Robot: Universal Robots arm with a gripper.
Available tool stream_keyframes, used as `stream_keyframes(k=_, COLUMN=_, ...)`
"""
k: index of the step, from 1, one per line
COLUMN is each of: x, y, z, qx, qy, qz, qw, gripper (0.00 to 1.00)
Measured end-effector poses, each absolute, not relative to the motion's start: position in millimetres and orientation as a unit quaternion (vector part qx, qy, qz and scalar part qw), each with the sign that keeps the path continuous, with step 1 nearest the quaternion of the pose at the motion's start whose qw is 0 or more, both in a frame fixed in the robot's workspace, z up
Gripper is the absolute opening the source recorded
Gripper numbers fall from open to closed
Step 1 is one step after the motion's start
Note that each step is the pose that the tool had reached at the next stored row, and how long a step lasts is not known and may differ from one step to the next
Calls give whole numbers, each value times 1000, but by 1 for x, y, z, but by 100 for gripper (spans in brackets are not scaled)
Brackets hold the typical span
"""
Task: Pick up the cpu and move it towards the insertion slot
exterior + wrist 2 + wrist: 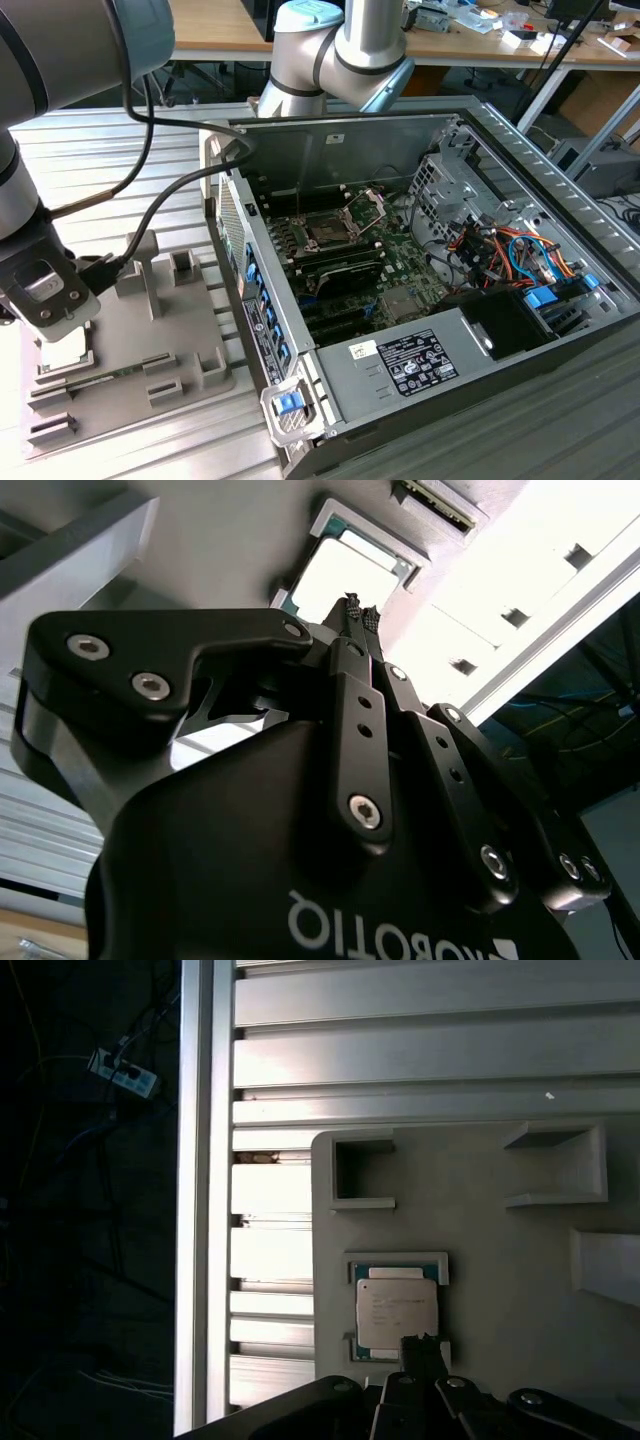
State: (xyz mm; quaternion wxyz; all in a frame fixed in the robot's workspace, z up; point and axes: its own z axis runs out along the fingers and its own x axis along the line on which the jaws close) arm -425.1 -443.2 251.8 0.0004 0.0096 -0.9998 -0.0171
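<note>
First wrist view: gripper [424, 1344], closed and empty, hangs over one edge of the cpu [396, 1310], nested in its tray [480, 1260] recess, presumably to hold it square.

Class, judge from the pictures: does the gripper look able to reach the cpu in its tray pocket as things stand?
Probably yes: the gripper hangs directly above the cpu, which lies uncovered in the grey tray pocket, with nothing between them.
</note>
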Motion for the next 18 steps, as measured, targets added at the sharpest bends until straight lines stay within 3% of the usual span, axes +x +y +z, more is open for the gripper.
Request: stream_keyframes(k=18, x=-428, y=-443, z=249, qx=10, qy=-1000, qz=-16, qw=0, gripper=11)
